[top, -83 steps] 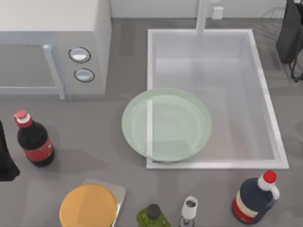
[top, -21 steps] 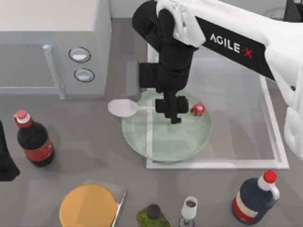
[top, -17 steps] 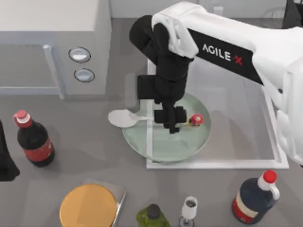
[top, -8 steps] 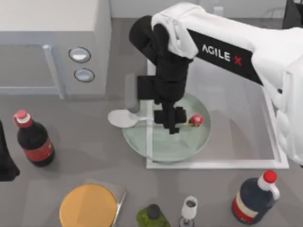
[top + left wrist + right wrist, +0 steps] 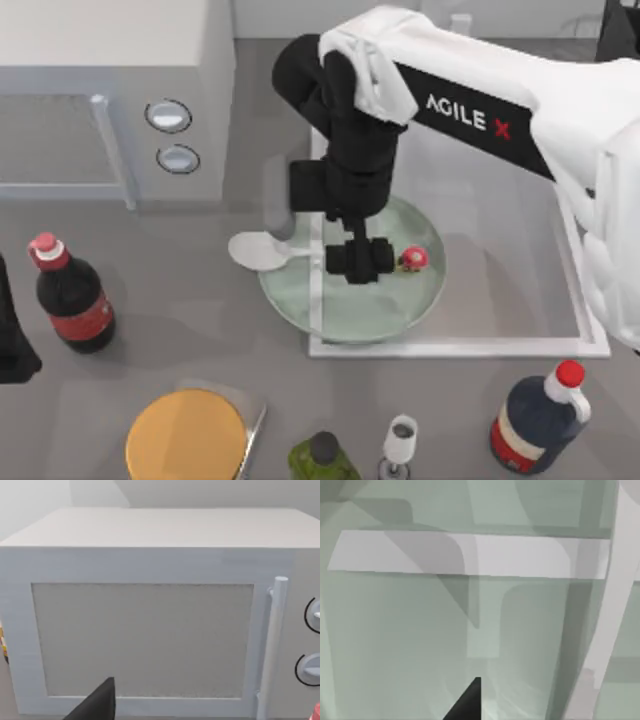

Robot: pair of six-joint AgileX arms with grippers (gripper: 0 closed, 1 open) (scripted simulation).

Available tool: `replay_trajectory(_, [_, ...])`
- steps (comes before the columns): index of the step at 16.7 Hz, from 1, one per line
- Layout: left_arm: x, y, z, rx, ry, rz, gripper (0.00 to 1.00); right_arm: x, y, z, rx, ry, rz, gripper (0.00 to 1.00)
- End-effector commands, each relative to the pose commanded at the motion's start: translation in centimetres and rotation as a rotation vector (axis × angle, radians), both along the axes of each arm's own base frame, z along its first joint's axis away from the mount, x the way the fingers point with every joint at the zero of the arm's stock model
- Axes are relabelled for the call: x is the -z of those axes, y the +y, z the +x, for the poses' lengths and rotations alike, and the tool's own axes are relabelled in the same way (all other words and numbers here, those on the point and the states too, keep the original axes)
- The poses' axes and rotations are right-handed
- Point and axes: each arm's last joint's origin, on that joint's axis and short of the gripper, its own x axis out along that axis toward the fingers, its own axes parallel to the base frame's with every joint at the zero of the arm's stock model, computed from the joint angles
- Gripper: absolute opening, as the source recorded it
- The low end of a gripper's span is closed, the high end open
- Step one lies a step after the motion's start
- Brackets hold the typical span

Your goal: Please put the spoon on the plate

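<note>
One spoon [image 5: 300, 252] is what we handle here. It lies across the left rim of the plate [image 5: 400, 312]. Its white bowl hangs out over the grey desk [image 5: 180, 320] on the left, the handle runs to the right over the glass, and the red knob sits well inside the dish. Our right pincer [image 5: 360, 262] stands over the middle of the handle. The fingers seem a little spread at either side of it, but we cannot tell for sure if they grip the handle or have let it go.

We judge that the placing step is in hand and nearly at its end. The bowl is not over the plate, so the next move calls for care: either shift the spoon to the right until all of it rests inside the rim, or open and lift straight up without dragging the handle.

The plate itself sits half over the left edge of the sink [image 5: 560, 220], so a push could tip it. Above the plate there is free room. The microwave [image 5: 120, 90] is far left, and the bottles [image 5: 70, 300] stand well apart near us. Our left arm is parked at the left edge of the desk, facing the microwave.
</note>
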Motion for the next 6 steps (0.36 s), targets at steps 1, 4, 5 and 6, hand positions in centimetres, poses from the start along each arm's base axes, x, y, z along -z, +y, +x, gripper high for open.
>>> replay_trajectory(1, [0.0, 0.0, 0.0, 0.0, 0.0, 0.0, 1.0, 0.0, 0.0, 0.0, 0.0, 0.0, 0.0, 1.0])
replay_trajectory(4, [0.0, 0.0, 0.0, 0.0, 0.0, 0.0, 1.0, 0.0, 0.0, 0.0, 0.0, 0.0, 0.0, 1.0])
replay_trajectory(5, [0.0, 0.0, 0.0, 0.0, 0.0, 0.0, 1.0, 0.0, 0.0, 0.0, 0.0, 0.0, 0.0, 1.0])
replay_trajectory(6, [0.0, 0.0, 0.0, 0.0, 0.0, 0.0, 1.0, 0.0, 0.0, 0.0, 0.0, 0.0, 0.0, 1.0])
